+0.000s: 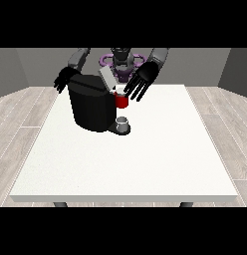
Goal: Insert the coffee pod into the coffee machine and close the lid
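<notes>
The hand at the view's right, fingers spread straight, hangs just above the red pod holder of the boxy black coffee machine, beside its raised grey lid.

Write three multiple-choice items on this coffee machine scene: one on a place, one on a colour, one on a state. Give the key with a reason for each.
1. Where does the small grey cup stand?
A. On the machine's base, below the red part
B. At the table's near edge
C. On top of the lid

2. What colour is the body of the coffee machine?
A. White
B. Black
C. Red

3. How is the machine's lid?
A. Shut flat
B. Raised and tilted
C. Lying on the table

Key: 1 A, the cup sits on the base under the red part. 2 B, the body is black against the white table. 3 B, the grey lid slants upward beside the hand at the view's right, whose fingers are spread.
</notes>
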{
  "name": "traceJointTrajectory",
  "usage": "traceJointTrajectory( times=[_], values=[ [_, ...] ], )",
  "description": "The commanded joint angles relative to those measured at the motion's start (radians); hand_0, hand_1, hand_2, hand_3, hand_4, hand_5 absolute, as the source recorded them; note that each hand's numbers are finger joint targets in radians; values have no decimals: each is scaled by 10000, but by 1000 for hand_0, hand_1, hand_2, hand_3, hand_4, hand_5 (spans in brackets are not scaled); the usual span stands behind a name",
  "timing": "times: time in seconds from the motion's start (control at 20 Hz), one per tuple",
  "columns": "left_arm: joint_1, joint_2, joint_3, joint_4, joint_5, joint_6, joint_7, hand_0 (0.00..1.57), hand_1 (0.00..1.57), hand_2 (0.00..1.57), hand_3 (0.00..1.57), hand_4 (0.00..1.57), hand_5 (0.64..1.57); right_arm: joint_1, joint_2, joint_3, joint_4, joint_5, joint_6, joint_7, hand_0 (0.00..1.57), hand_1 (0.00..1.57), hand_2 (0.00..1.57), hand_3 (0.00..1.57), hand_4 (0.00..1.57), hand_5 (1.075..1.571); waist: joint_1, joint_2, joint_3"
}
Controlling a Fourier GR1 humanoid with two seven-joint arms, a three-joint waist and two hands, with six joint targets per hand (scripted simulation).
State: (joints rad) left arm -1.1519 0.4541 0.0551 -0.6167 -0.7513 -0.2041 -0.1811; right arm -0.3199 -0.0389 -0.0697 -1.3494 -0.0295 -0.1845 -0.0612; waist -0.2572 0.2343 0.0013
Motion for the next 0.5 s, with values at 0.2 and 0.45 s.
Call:
traceJointTrajectory(
  times=[0.2, 0.45],
  values=[
    [180, 6, 79, 19, -71, -367, 261, 0, 0, 0, 0, 0, 1571, 826, 370, 480, 83, 140, -301, -268, 0, 0, 0, 0, 411, 1571, 153, -701, -12],
    [441, -411, 361, -282, 333, -526, 267, 0, 0, 0, 0, 0, 1571, 465, -32, -370, 455, -422, 82, -257, 0, 0, 0, 0, 383, 1571, 573, -934, -11]
  ],
)
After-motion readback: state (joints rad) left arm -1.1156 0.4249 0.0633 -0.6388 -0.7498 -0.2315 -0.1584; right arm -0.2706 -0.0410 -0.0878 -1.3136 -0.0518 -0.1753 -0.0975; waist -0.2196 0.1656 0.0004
